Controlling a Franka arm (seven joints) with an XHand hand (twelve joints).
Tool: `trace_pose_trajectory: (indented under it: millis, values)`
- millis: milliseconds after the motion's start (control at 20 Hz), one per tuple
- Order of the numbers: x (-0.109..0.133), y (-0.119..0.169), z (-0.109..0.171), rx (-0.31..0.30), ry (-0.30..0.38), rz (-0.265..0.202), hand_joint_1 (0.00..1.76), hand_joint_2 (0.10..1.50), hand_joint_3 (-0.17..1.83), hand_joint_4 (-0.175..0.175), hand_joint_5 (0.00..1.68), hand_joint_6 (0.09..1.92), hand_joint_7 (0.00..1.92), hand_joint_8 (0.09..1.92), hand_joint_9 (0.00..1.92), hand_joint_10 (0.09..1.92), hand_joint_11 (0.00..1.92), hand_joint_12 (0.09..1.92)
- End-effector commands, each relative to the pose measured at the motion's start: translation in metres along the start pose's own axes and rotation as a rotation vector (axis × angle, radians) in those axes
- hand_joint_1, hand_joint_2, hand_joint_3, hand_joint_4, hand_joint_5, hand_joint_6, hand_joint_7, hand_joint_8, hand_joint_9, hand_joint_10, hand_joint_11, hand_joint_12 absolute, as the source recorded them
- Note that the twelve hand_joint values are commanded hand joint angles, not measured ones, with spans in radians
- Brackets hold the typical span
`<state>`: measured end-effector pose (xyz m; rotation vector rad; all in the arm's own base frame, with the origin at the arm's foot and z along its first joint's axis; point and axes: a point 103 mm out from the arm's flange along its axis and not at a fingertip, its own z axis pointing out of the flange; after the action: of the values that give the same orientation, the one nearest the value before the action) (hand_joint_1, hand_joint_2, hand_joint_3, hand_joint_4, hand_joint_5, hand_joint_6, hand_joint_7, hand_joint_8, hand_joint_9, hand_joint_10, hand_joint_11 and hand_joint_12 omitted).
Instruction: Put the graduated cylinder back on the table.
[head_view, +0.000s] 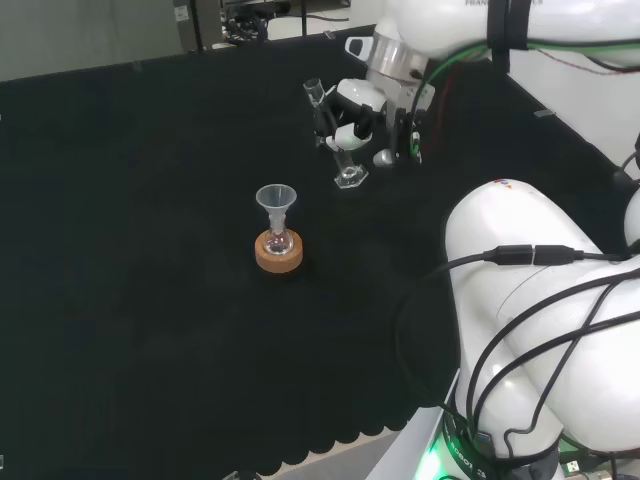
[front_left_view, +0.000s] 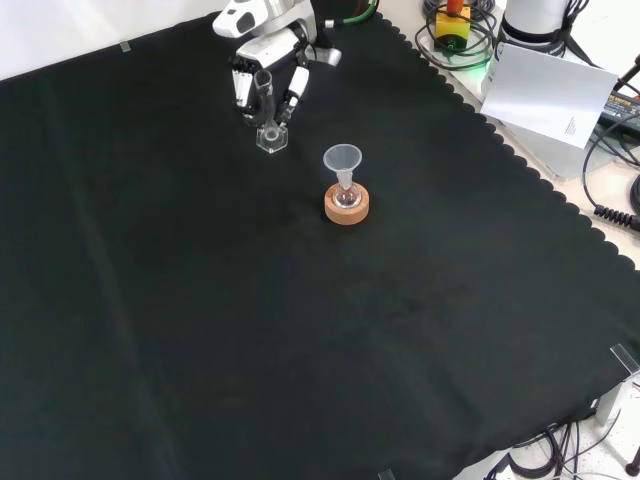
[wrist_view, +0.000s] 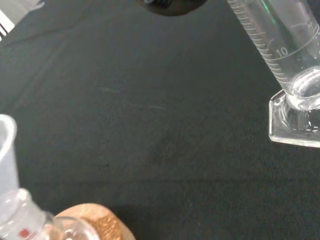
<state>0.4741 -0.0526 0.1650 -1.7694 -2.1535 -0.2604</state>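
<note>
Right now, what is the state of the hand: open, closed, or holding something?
Hand: closed around the graduated cylinder, which is held tilted with its base above the black cloth.

Fingers (front_left_view: 243, 90) around graduated cylinder (front_left_view: 268, 118)

head behind, front opposite, wrist close

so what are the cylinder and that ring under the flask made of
The graduated cylinder looks like clear glass or plastic: glossy, see-through, with printed white scale marks and a thick moulded foot. The ring stand under the flask looks like cork: matte tan with a speckled, grainy surface.
</note>
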Motion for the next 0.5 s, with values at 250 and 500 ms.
trace_pose_trajectory:
  millis: [250,500]
  values:
    - [-0.016,0.002,0.036,-0.128,0.075,0.02,1.26,1.1,0.0,-0.175,1.0,0.98,1.02,0.97,1.42,0.09,1.2,0.74]
    - [-0.015,0.007,0.046,-0.151,0.095,0.019,1.26,1.11,0.0,-0.175,0.99,0.99,1.01,0.99,1.41,0.09,1.19,0.75]
